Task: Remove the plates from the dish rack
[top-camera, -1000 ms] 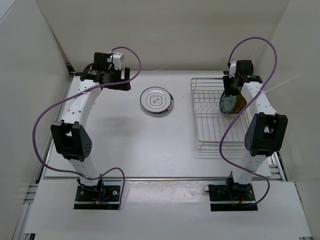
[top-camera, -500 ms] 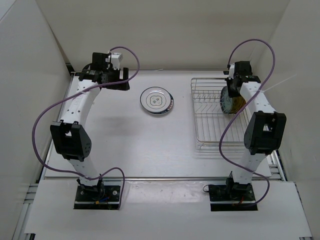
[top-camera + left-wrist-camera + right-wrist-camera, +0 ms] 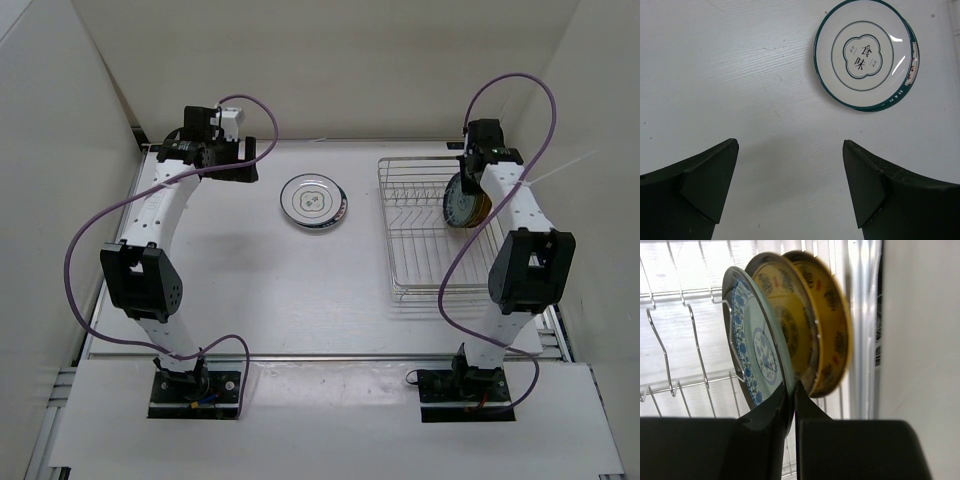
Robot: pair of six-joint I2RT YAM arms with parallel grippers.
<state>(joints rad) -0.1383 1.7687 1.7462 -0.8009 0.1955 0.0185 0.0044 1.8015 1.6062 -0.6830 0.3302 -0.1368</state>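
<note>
The right gripper (image 3: 792, 390) is pinched narrow on the upper rim of the blue-patterned plate (image 3: 757, 340), one finger on each face. That plate stands on edge between upright slot wires. Just behind it, toward the right wall, stands a yellow-gold plate (image 3: 825, 330) with a dark rim, too blurred to show whether the two touch. Both sit at the far right of the dish rack (image 3: 386, 225), which lies on the right side of the table (image 3: 260, 290).

Left of the rack, at the far middle of the table, a white plate with a dark green rim (image 3: 863, 54) lies flat on top of another plate (image 3: 912, 60), of which only a sliver shows. At the far left, the left gripper (image 3: 790, 142) hangs with jaws wide over bare table, holding nothing.
</note>
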